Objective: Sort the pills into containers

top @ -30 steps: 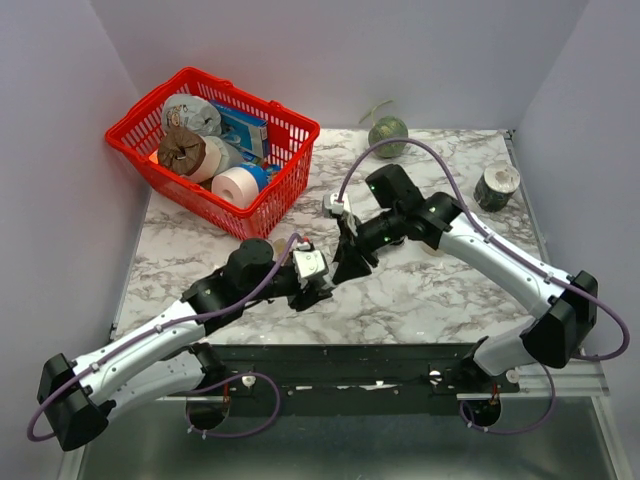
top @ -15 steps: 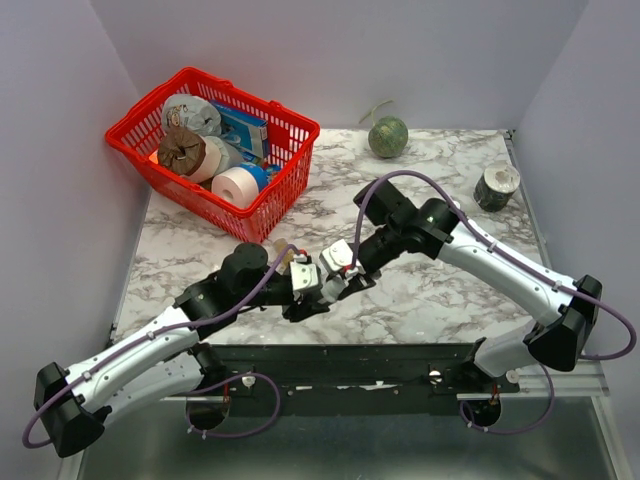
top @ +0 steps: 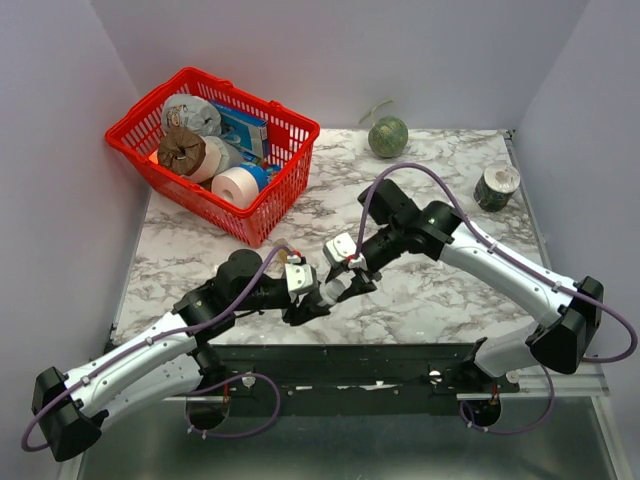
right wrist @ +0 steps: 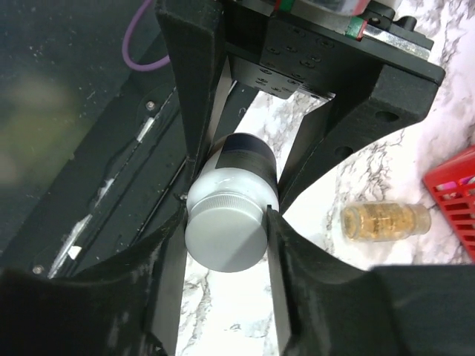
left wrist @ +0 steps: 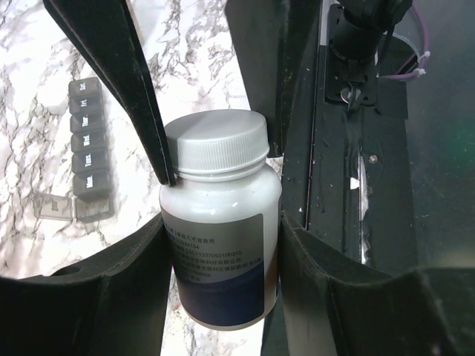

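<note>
A red wire basket [top: 283, 170] stands in the upper left of the overhead frame, at the counter's [top: 420, 300] far left corner. It holds a white roll [top: 240, 185], a brown roll [top: 181, 150], a grey roll [top: 190, 112] and a blue box [top: 240, 128]. A green ball [top: 388, 136] with a thin stalk sits at the top centre. A small dark cylinder [top: 496, 186] with a pale top stands near the right edge. The counter is grey-veined white marble. A white-capped bottle [left wrist: 221, 222] fills the centre of the left wrist frame, its ribbed cap uppermost and a blue band low on its label.
</note>
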Motion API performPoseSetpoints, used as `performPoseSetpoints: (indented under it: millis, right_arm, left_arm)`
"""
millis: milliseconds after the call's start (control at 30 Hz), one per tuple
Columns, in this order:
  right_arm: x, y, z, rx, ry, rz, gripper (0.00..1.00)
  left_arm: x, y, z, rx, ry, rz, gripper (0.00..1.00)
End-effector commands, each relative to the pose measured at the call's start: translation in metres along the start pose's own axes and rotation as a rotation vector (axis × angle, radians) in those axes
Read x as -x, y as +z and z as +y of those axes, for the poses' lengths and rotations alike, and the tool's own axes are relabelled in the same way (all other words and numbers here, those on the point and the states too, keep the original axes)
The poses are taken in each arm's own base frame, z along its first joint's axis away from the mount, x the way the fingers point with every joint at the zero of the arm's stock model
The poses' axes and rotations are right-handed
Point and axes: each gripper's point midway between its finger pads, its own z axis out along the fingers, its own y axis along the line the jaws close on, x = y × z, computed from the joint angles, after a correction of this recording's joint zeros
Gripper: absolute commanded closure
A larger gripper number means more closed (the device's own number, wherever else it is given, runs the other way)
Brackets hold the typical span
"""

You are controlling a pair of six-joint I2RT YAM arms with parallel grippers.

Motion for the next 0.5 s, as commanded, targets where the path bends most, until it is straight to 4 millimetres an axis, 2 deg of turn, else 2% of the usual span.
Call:
performPoseSetpoints:
  millis: [0, 33, 100, 133, 167, 200, 233, 267, 300, 333, 400, 467]
  right_arm:
    - [0.014, -0.003, 0.011, 0.012, 0.075, -0.055, 0.38]
    - [0.015, -0.003, 0.010, 0.004, 0.091, -0.054, 0.29]
    - [0.026, -0.010, 0.003, -0.034, 0.158, -0.073, 0.22]
    - [0.031, -0.014, -0.002, -0.055, 0.194, -0.084, 0.12]
    - [0.035, -0.022, -0.010, -0.091, 0.233, -0.097, 0.11]
    - [0.042, -0.026, -0.016, -0.127, 0.321, -0.122, 0.05]
    - [0.040, -0.031, -0.026, -0.195, 0.369, -0.109, 0.01]
    - [0.040, -0.034, -0.031, -0.230, 0.409, -0.115, 0.01]
    - [0.039, -0.037, -0.037, -0.279, 0.520, -0.137, 0.01]
    - [0.027, -0.040, -0.048, -0.365, 0.595, -0.111, 0.00]
    - [0.011, -0.036, -0.047, -0.382, 0.730, -0.110, 0.00]
    - [-0.002, -0.035, -0.050, -0.433, 0.792, -0.092, 0.01]
  left_arm:
    - [0.015, 0.001, 0.006, 0.034, 0.012, -0.069, 1.00]
    - [0.015, 0.002, 0.008, 0.041, 0.009, -0.067, 1.00]
    - [0.008, 0.003, 0.013, 0.068, -0.006, -0.033, 1.00]
    - [0.008, 0.003, 0.015, 0.076, -0.008, -0.025, 1.00]
    - [0.001, 0.004, 0.017, 0.086, -0.022, 0.002, 1.00]
    - [0.000, 0.003, 0.022, 0.114, -0.030, 0.011, 1.00]
    - [-0.001, 0.003, 0.024, 0.127, -0.038, 0.018, 1.00]
    - [-0.002, 0.003, 0.026, 0.138, -0.047, 0.022, 1.00]
    - [-0.002, 0.003, 0.028, 0.151, -0.052, 0.025, 1.00]
    - [-0.002, 0.002, 0.031, 0.170, -0.066, 0.023, 1.00]
    - [0.000, 0.003, 0.034, 0.188, -0.072, 0.016, 1.00]
    - [0.003, 0.002, 0.038, 0.212, -0.078, 0.011, 1.00]
